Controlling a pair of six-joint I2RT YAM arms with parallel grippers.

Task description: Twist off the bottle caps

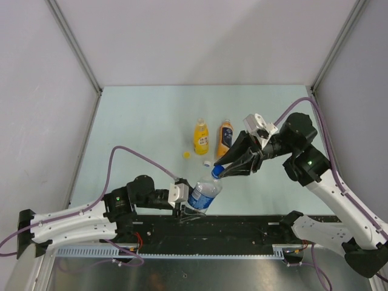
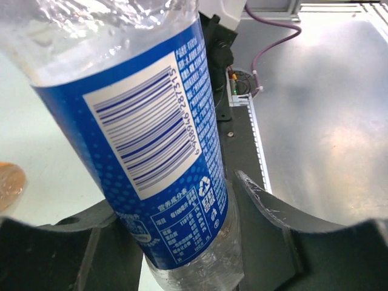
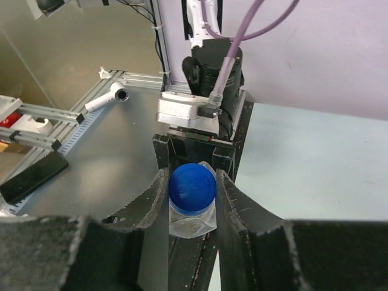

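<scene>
My left gripper (image 1: 193,209) is shut on the clear bottle with a blue label (image 1: 204,194), holding it tilted near the table's front edge; its label fills the left wrist view (image 2: 151,139). My right gripper (image 1: 219,171) is shut on the blue cap (image 1: 217,171), which sits on that bottle's neck; in the right wrist view the cap (image 3: 192,188) is pinched between both fingers. The yellow bottle (image 1: 201,136) and the orange bottle (image 1: 225,138) lie on their sides mid-table. A yellow cap (image 1: 187,154) and a white cap (image 1: 207,163) lie loose in front of them.
A black strip and metal rail (image 1: 242,227) run along the near edge below the bottle. Grey walls (image 1: 48,91) enclose the table on three sides. A purple cable (image 1: 139,156) loops over the left arm.
</scene>
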